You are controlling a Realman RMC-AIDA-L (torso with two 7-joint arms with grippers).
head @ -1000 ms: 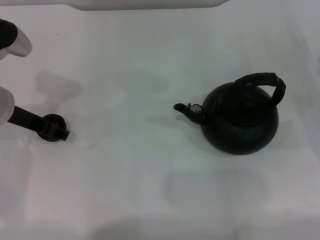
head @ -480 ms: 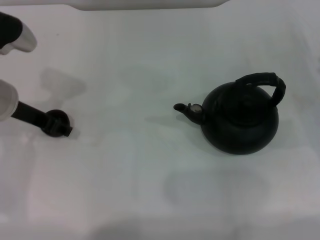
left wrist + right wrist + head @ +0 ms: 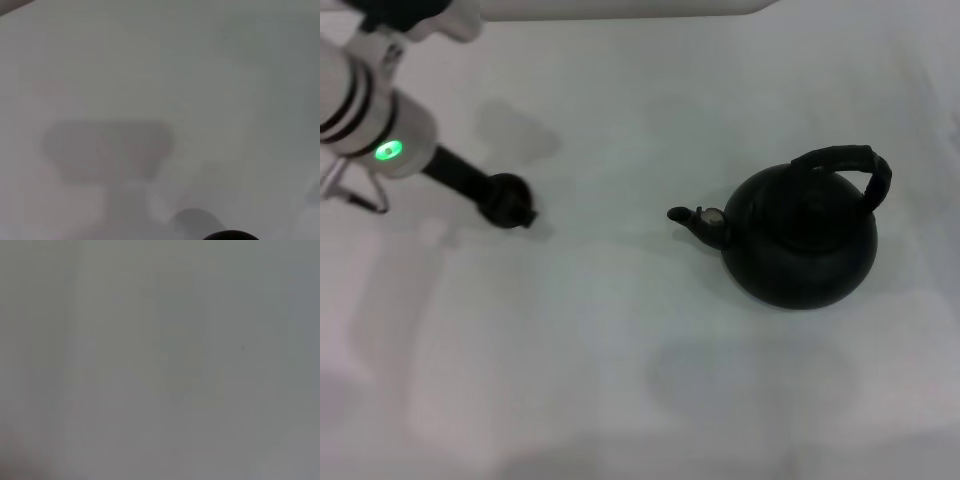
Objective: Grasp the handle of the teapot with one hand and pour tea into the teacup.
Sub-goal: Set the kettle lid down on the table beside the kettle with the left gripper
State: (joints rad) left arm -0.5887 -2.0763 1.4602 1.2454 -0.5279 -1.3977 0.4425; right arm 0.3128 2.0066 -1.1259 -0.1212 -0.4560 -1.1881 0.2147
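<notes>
Left tool (image 3: 515,207) now sits well out to the spout side of the teapot (image 3: 802,240), noticeably nearer to it than a second ago, when it was far off at the edge of the head view. The small dark round thing at its tip has travelled with it, so I judge the tool is closed on the teacup (image 3: 505,200) and carrying it in toward the pot. I cannot make out the finger gap itself. Left wrist view gives only bare tabletop (image 3: 200,75) and a dark sliver at the frame edge.

Teapot has not shifted. It stands upright on the tabletop, untouched. Spout (image 3: 692,219) points toward the cup side; long axis runs from spout through the body. The handle (image 3: 850,165) arches over the top, leaning to the side away from the spout, nothing on it.

Right tool not visible in any view; right wrist camera shows blank surface only, so I cannot tell its state.

Reading: cup is being staged near the spout. Handle grasp not yet started; pour is still some way off.
</notes>
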